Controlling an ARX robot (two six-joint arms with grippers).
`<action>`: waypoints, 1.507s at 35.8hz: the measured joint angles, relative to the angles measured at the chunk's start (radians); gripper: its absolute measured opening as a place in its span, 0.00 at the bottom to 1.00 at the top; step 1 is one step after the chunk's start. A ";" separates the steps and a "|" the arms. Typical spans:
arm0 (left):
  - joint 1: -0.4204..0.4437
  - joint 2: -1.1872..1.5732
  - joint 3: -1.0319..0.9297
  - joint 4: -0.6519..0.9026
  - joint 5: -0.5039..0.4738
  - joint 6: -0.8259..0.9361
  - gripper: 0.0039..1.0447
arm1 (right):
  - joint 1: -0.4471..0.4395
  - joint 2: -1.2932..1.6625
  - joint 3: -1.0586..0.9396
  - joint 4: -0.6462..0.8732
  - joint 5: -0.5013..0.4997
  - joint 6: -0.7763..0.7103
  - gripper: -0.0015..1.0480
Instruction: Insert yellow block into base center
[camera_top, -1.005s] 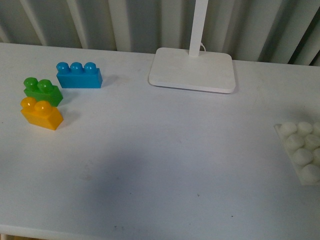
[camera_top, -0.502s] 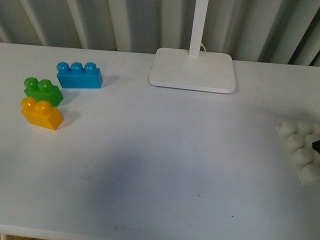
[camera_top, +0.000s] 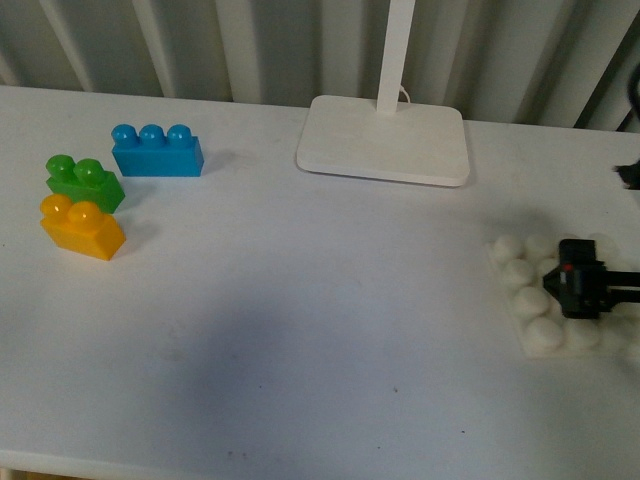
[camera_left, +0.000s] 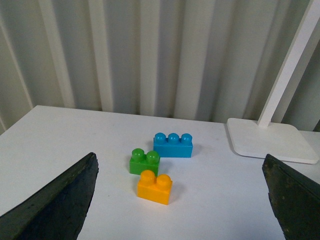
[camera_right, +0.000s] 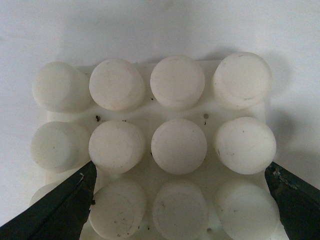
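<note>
The yellow block (camera_top: 82, 228) stands on the white table at the far left, touching the green brick (camera_top: 85, 183) behind it. In the left wrist view the yellow block (camera_left: 155, 186) lies ahead of my open left gripper (camera_left: 172, 210), which holds nothing. The base (camera_top: 527, 301), a white studded plate, lies at the right side of the table. My right gripper (camera_top: 581, 291) is low over the base, coming in from the right. The right wrist view looks straight down on the base (camera_right: 179, 145), with the open right gripper (camera_right: 180, 200) straddling its studs.
A blue three-stud brick (camera_top: 157, 150) stands behind the green brick. The white lamp foot (camera_top: 385, 139) with its upright post sits at the back centre. Corrugated panels close off the far side of the table.
The base has slid a short way left across the table, but still reaches the right edge of the front view. My right gripper has come into view over it. The bricks have not moved.
</note>
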 joint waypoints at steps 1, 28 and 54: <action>0.000 0.000 0.000 0.000 0.000 0.000 0.94 | 0.026 0.005 0.010 -0.006 0.006 0.021 0.92; 0.000 0.000 0.000 0.000 0.000 0.000 0.94 | 0.492 0.228 0.445 -0.178 0.162 0.372 0.91; -0.001 -0.001 0.000 0.000 -0.001 0.000 0.94 | 0.697 0.295 0.491 -0.071 0.271 0.665 0.91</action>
